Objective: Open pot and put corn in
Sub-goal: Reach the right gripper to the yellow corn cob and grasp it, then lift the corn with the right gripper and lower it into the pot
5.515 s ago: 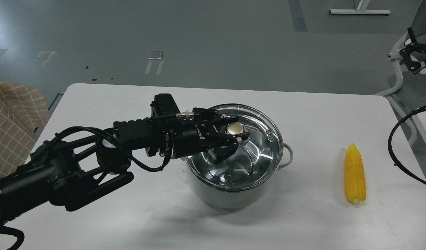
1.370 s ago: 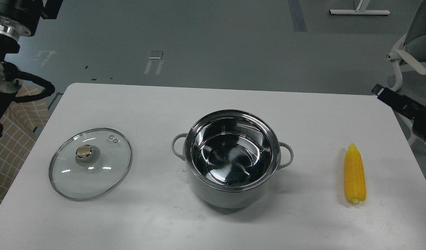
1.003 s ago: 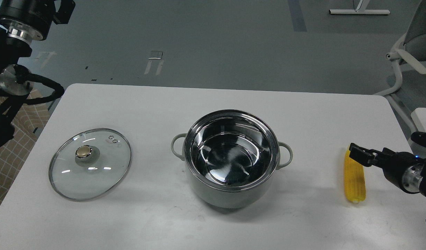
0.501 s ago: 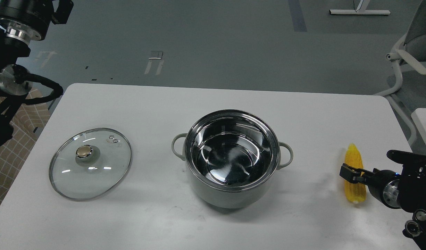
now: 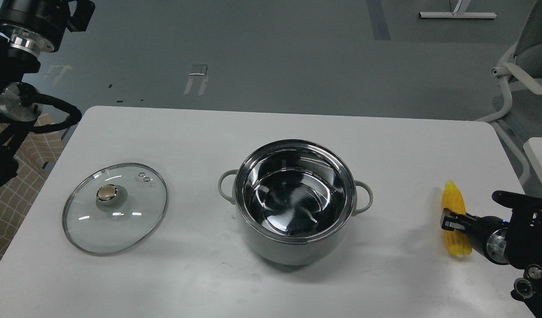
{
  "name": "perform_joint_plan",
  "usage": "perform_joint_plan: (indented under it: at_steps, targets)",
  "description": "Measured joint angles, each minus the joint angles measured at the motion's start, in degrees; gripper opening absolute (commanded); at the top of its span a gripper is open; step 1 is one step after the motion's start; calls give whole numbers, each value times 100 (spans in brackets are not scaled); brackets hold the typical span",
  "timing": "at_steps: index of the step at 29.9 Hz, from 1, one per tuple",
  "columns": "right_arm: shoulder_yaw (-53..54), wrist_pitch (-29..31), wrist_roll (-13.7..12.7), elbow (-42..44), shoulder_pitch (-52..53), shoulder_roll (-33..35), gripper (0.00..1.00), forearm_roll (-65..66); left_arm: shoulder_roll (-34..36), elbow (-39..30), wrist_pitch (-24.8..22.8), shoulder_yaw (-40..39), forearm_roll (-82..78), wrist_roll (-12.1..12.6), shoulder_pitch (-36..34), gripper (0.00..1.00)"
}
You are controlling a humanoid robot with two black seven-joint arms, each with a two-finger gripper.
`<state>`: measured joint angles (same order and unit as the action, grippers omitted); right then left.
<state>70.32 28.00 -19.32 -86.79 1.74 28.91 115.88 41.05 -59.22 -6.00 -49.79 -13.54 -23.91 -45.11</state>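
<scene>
The pale grey-green pot (image 5: 295,247) stands open at the table's middle, its shiny steel inside empty. The yellow corn (image 5: 454,198) lies at the right, slightly tilted, its point away from me. My right gripper (image 5: 448,220) comes in from the right edge, low at the corn's middle. One finger shows on the cob's left side; the other is hidden, so I cannot tell its grip. My left arm (image 5: 23,39) is raised at the top left, and its gripper is out of view above the frame.
The round glass lid (image 5: 120,229) with a gold knob (image 5: 106,192) lies flat on the white table (image 5: 271,128), left of the pot. A checked cloth (image 5: 14,194) lies off the table's left edge. A chair (image 5: 518,75) stands at the far right.
The lid has come off the pot and lies at the left; my left arm rose away. My right gripper came in to the corn's middle, and the cob has shifted and tilted slightly.
</scene>
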Motion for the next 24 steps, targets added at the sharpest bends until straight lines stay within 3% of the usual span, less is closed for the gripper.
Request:
perform_joint_plan:
  at_steps: [6,12,18,24]
  targets:
    - [494,0,383,-373,171,2,0,-19,-3,-3,3,31,-7,11,-43,96]
    - [685,0,424,-891,1137,-88,0,-524,34,-3,-2,37,-18,18,-30,96]
    - [-578,0,385,-1009,2608,-682,0,-841,21,-1,-5,14,-12,17,-7,96]
    - [-2122,0,257,-1207,3126,-1127,0,-857,60,-2,-7,-17,-16,8,-7,96]
